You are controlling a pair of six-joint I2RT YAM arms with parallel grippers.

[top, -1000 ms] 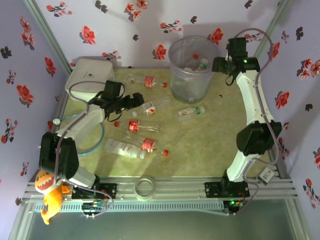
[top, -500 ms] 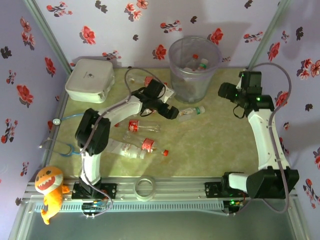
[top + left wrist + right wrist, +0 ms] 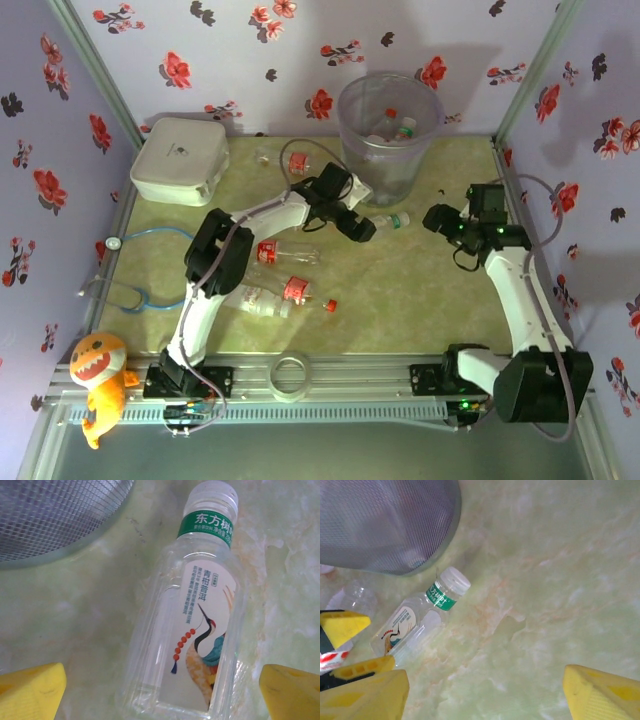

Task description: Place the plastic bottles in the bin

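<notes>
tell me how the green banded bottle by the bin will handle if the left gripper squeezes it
The green-banded bottle looks empty and clear, so probably very light. Its thin ribbed walls may dent under the left gripper. Lying on its side on the smooth table, it could skid or roll if nudged.

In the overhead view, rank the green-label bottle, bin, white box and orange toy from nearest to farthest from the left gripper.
From the left gripper:
1. green-label bottle, just to its right
2. bin, just beyond, at the back
3. white box, back left corner
4. orange toy, front left corner
</notes>
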